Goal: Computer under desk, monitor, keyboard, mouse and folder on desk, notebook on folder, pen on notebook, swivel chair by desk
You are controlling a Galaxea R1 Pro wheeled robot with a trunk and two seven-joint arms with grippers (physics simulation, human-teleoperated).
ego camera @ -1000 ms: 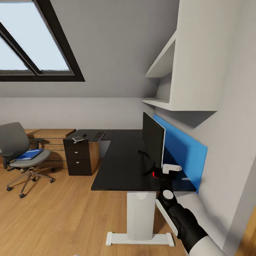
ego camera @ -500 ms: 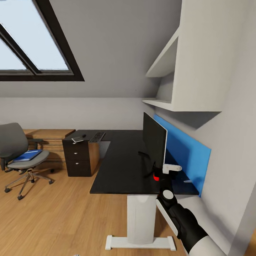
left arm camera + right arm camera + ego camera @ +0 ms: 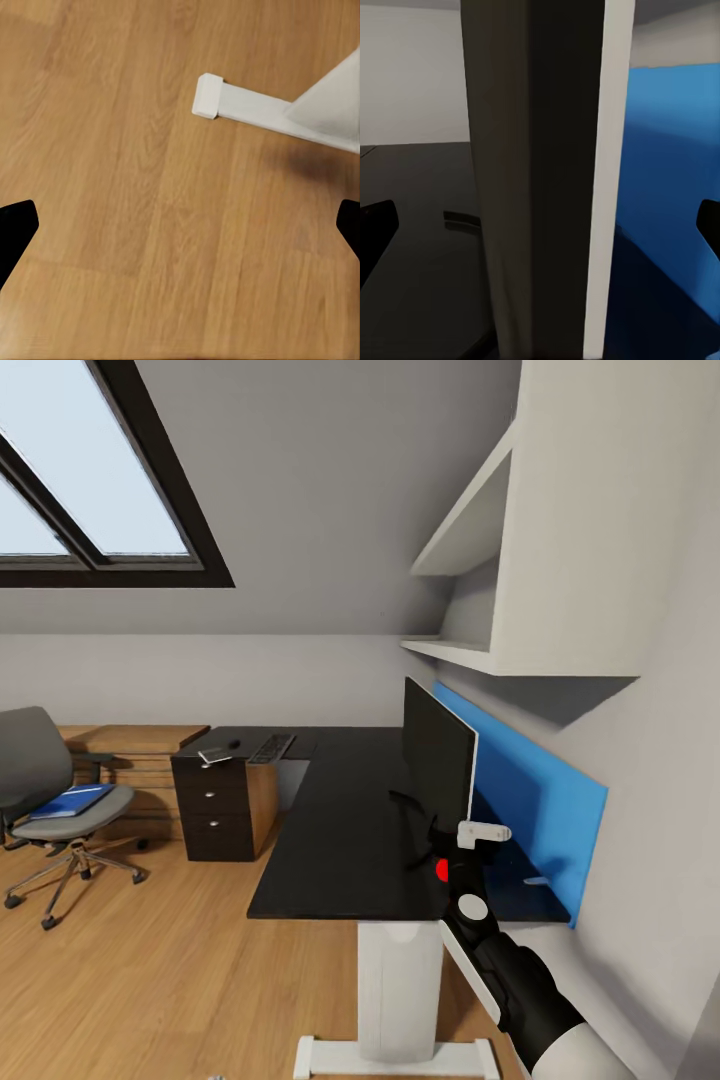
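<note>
On the table (image 3: 340,830): the screen (image 3: 438,760), upright, close to the near end, just in front of the blue wall panel (image 3: 530,800). Right jaws spread wide, one on each side of its thin edge, not squeezing. Could tip over or slide off the near end with a hard push or a crooked squeeze. Could bump the panel too. Left jaws also spread wide, holding nothing, over the floor (image 3: 112,150) by the white table foot (image 3: 240,105). Far off: keyboard (image 3: 272,748) at the table's other end, folder (image 3: 68,801) on the chair (image 3: 40,780).
</note>
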